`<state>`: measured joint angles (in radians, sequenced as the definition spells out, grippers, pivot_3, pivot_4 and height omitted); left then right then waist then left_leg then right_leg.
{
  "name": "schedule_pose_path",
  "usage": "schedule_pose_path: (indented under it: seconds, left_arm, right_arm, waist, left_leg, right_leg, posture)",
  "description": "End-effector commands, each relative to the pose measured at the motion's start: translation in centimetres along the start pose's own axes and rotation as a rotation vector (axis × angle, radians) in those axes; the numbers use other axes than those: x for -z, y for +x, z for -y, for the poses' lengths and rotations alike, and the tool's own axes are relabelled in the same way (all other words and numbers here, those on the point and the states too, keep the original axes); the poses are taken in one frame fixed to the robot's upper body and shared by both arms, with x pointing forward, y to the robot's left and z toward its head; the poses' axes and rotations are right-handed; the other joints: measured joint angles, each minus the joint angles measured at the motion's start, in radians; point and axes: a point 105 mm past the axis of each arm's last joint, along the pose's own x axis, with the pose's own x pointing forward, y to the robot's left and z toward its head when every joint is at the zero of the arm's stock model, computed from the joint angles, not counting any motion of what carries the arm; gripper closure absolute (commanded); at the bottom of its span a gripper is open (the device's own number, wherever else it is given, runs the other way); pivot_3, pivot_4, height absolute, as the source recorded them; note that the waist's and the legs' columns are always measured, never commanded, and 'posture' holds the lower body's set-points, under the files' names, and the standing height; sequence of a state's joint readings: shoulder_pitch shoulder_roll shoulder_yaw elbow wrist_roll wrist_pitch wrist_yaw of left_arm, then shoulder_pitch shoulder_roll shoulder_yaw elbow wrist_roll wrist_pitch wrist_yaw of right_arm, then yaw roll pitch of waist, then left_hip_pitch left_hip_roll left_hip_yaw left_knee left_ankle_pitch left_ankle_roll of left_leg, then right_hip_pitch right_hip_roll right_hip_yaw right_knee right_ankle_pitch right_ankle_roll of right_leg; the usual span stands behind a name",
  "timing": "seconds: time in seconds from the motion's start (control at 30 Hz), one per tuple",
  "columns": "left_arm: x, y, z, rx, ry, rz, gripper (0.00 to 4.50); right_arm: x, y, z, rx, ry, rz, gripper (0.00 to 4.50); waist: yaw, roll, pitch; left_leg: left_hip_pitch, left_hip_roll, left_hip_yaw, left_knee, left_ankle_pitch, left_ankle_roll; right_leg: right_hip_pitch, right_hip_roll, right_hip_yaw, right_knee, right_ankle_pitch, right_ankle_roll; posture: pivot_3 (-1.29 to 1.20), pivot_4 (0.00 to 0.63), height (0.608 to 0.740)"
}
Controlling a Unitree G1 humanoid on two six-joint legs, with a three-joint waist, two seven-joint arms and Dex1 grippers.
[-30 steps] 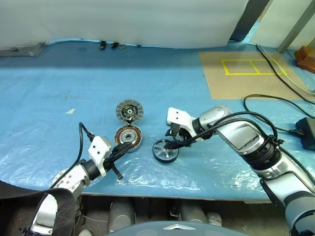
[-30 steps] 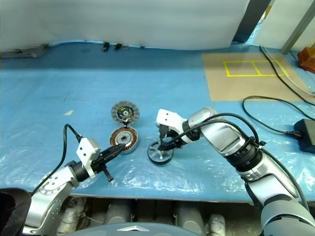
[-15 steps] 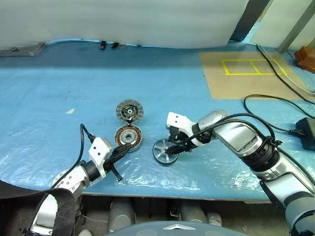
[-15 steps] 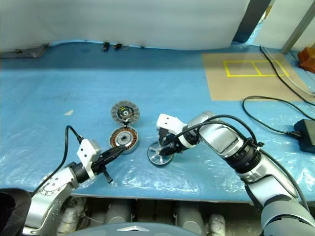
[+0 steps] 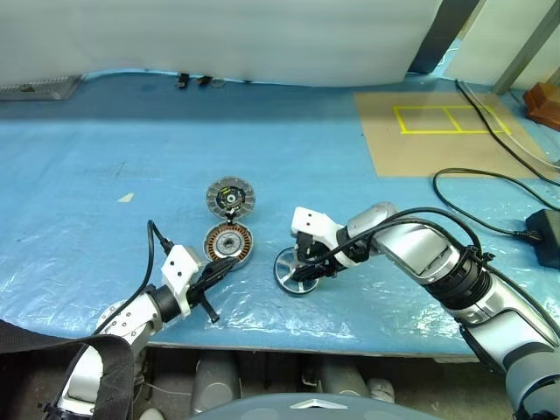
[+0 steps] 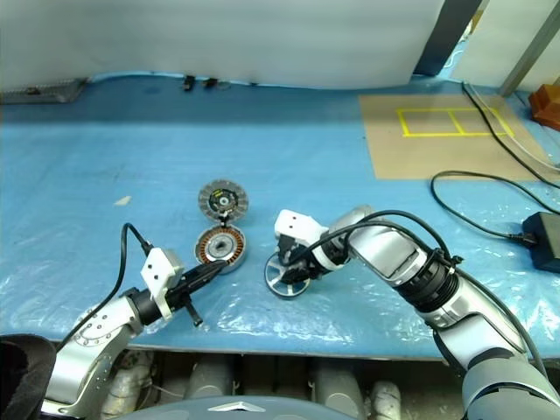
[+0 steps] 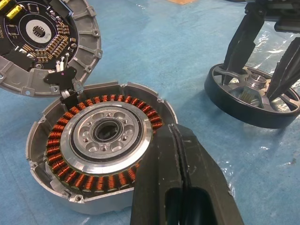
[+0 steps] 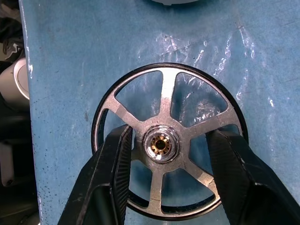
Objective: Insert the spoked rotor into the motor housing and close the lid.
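We've got the spoked rotor [image 5: 295, 271] flat beside the open motor housing [image 5: 228, 245], copper windings showing, lid [image 5: 230, 197] just behind.

Both arms are showing silver-grey rounded shells broken by black joint bands. The right arm [image 5: 437, 258] is carrying a thin black cable that is looping along its forearm toward a white, boxy wrist block [image 5: 308, 220]. The left arm [image 6: 96, 328] is ending in a similar white block [image 5: 179, 265], with a black cable [image 5: 149, 254] arching up behind it. Each arm is finishing in a gripper of two black fingers: the left gripper [image 7: 180, 187] is showing smooth, thick, matte fingers, while the right gripper [image 8: 164, 187] is showing fingers [image 8: 110, 173] with fine ribbing along their inner faces.
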<state>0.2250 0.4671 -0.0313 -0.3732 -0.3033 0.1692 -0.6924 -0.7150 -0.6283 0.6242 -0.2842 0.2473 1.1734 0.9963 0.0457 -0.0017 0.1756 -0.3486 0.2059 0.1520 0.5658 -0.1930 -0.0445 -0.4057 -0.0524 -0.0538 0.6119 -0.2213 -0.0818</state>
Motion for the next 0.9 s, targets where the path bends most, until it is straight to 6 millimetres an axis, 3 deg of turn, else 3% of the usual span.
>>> schedule_pose_path:
  seconds: [0.03,0.13,0.37,0.6,0.73,0.9]
  left_arm:
    - [-1.0,-0.3,-0.5,-0.014,0.044,0.027,4.50]
    - [-1.3,-0.3,-0.9,-0.022,0.057,0.039,4.50]
    - [-2.5,-1.3,-1.9,-0.081,0.066,0.096,4.50]
    - [-2.8,-3.3,-2.1,-0.118,0.050,0.112,4.50]
    - [-2.1,-3.9,-2.5,-0.148,0.066,0.072,4.50]
    - [-1.8,-4.3,-2.6,-0.180,0.065,0.066,4.50]
  right_arm:
    - [-0.2,0.0,-0.2,0.004,-0.049,0.004,2.79]
    - [-0.6,-0.2,0.0,0.014,-0.067,0.017,3.21]
    - [-2.4,-0.9,0.9,0.055,-0.185,0.114,3.22]
    - [-7.2,-2.1,1.6,0.090,-0.356,0.303,3.22]
    - [-8.8,-1.7,0.6,0.021,-0.358,0.356,3.22]
    - [-9.6,-0.3,1.1,0.014,-0.361,0.351,3.22]
  waist:
    - [-0.001,0.000,0.000]
    - [-0.001,0.000,-0.001]
    - [-0.001,0.000,0.000]
    - [-0.005,0.000,0.000]
    - [-0.003,0.000,0.000]
    - [0.000,-0.001,0.000]
  left_leg:
    - [0.000,0.000,0.000,0.000,0.000,0.000]
    - [0.002,0.000,0.000,0.000,0.000,0.000]
    - [0.003,0.000,0.000,0.002,0.000,0.000]
    - [-0.001,0.000,0.001,0.003,0.000,0.000]
    - [0.000,0.000,0.001,0.003,-0.001,0.002]
    - [-0.001,0.000,0.001,0.004,-0.002,0.004]
  right_leg:
    - [0.000,0.000,0.000,0.000,0.000,0.000]
    - [0.004,0.000,0.000,0.000,0.000,0.001]
    - [0.004,0.000,0.000,0.003,-0.004,0.006]
    - [-0.002,0.000,0.000,0.003,0.000,0.000]
    - [-0.002,0.000,0.000,0.003,0.000,0.000]
    - [-0.001,0.000,0.000,0.003,0.000,0.000]
  posture:
    - [0.00,0.150,0.740]
    - [0.00,0.150,0.740]
    - [0.00,0.150,0.740]
    - [0.00,0.150,0.740]
    - [0.00,0.150,0.740]
    - [0.00,0.150,0.740]
